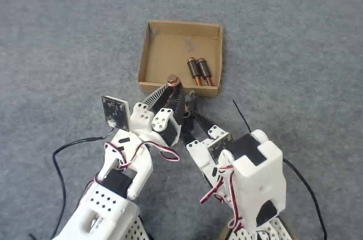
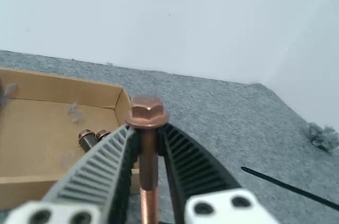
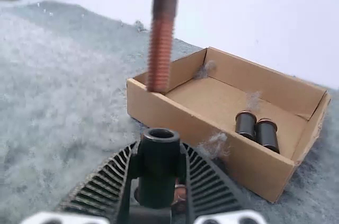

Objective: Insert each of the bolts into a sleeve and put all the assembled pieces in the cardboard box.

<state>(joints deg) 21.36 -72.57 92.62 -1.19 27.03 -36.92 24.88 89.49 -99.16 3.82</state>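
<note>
Left fingers [image 2: 100,171] pinch the bolt [image 2: 149,128] under its head, right fingers [image 3: 103,187] the sleeve [image 3: 158,166] mid-body; both look rigid, light, slippery.

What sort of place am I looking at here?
Probably a small robotics test bench, not a factory: grey felt-like cloth meeting a bare white wall, the left gripper holding a copper bolt, the right gripper a black sleeve, beside a cardboard box.
</note>
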